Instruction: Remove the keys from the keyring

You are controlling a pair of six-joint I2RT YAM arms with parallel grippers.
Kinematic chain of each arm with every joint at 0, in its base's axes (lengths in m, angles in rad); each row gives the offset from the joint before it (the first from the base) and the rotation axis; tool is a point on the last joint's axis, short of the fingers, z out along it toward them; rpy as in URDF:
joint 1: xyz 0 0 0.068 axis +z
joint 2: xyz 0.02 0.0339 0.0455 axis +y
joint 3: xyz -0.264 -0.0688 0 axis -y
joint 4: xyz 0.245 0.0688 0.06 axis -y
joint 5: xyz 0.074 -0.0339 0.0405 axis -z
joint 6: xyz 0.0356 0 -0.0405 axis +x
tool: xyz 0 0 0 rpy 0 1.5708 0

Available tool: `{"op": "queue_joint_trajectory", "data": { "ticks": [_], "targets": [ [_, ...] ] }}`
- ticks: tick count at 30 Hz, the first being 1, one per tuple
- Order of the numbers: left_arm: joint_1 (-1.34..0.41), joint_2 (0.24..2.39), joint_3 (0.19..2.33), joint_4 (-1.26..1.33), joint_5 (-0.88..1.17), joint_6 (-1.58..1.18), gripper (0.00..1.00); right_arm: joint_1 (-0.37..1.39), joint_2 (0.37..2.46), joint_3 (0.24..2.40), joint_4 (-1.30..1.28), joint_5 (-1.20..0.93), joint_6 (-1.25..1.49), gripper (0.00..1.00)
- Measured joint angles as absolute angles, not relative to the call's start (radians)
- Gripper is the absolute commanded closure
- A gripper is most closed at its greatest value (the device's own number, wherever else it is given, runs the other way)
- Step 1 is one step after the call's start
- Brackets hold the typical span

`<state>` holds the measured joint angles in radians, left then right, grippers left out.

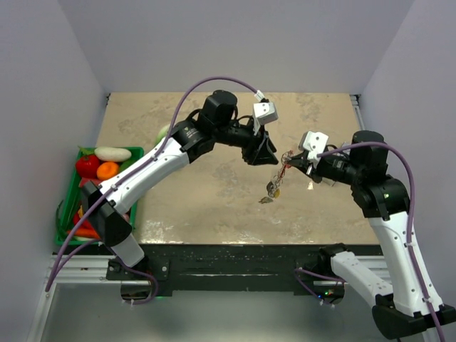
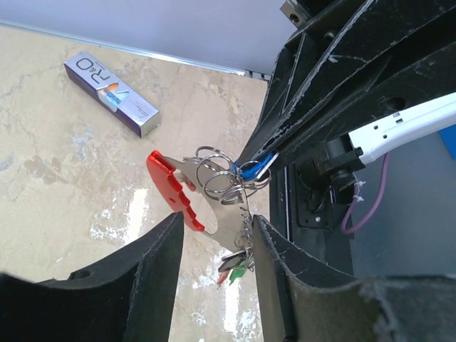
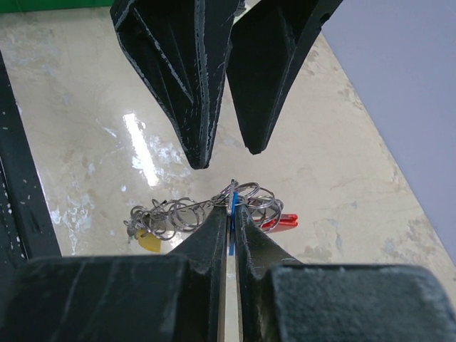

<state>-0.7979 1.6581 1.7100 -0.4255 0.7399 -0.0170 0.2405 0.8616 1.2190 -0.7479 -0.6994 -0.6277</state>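
Right gripper [image 3: 230,208] clamps a blue key [image 2: 249,169], holding the keyring [image 2: 214,178] above the desk [image 1: 206,206]; keys [image 2: 235,269] dangle below. Left gripper [image 2: 217,221], jaws apart, is just short of the bunch, its fingers [image 2: 142,271] hiding some keys. A purple box [image 2: 110,92] lies beyond; a green crate [image 1: 68,206] sits far left.

the top view looks down from above and behind the arms [image 1: 153,167] onto the whole table [image 1: 214,206]. each wrist view peers close along its own fingers [image 2: 135,285] toward the other arm. all three share the keys [image 1: 273,188] mid-table.
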Motion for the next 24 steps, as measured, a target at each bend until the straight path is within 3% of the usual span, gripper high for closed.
{"op": "queue_joint_trajectory", "data": {
  "ticks": [17,24],
  "targets": [
    [-0.798,1.659,1.690,-0.392,0.772,-0.043,0.43,0.233,0.861,1.234,-0.767,-0.783,-0.629,1.00],
    [-0.798,1.670,1.686,-0.369,0.870,-0.047,0.55,0.229,0.860,1.253,-0.788,-0.804,-0.632,1.00]
  ]
}}
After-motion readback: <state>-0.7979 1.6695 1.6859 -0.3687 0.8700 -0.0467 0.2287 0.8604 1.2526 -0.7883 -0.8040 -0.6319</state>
